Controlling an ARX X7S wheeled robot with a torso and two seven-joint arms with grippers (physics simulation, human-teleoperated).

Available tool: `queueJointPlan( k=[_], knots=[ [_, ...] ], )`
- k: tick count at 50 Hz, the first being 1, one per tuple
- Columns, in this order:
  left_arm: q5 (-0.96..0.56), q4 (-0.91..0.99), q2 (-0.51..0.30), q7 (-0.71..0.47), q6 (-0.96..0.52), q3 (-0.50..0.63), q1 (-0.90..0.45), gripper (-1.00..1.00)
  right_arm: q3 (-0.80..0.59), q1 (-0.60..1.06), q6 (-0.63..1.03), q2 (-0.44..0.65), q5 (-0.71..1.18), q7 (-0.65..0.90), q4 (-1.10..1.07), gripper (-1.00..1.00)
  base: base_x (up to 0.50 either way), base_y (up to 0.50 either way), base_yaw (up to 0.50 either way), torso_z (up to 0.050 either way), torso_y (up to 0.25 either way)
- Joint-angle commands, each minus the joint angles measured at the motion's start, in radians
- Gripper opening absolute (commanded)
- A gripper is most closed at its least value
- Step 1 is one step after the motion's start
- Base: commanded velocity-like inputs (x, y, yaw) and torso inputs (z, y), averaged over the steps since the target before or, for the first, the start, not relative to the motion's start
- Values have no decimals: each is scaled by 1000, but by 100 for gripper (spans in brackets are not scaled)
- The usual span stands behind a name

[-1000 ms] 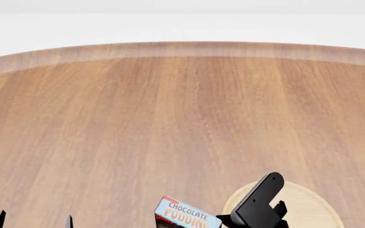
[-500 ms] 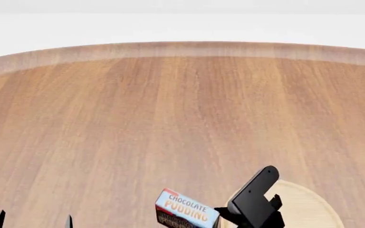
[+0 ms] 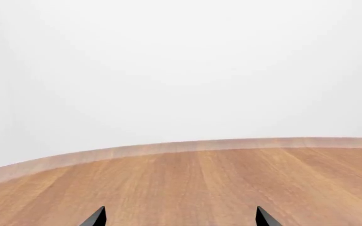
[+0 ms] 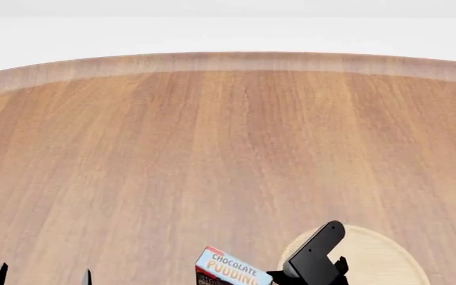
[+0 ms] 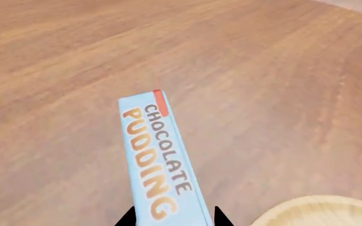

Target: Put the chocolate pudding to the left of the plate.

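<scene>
Round wooden table (image 4: 212, 154), its curved far rim running across the head view, with a wide bare surface between that rim and the objects at the near edge. The plate (image 4: 382, 258), a pale wooden disc with a raised rim, lies at the lower right of the head view; nothing is seen in its visible part. The chocolate pudding (image 5: 162, 160) box sits just left of the plate, apart from its rim, clamped between the fingertips of the right gripper (image 5: 171, 217); whether it touches the table cannot be told. The left gripper (image 3: 179, 217) shows two tips set well apart, holding nothing, over bare tabletop.
</scene>
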Motion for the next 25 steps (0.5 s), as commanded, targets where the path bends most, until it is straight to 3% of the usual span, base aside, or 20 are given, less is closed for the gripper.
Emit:
queueJointPlan(
  k=[1,25],
  knots=[
    [1,-6,0,0,5,6,-2,100,1,16,-80,-28,-23,-15,110,-100,0,0,0,0,0],
    [-3,-8,-5,-4,10,11,-3,100,-3,61,-135,-66,-32,-28,234,-100,0,0,0,0,0]
  ],
)
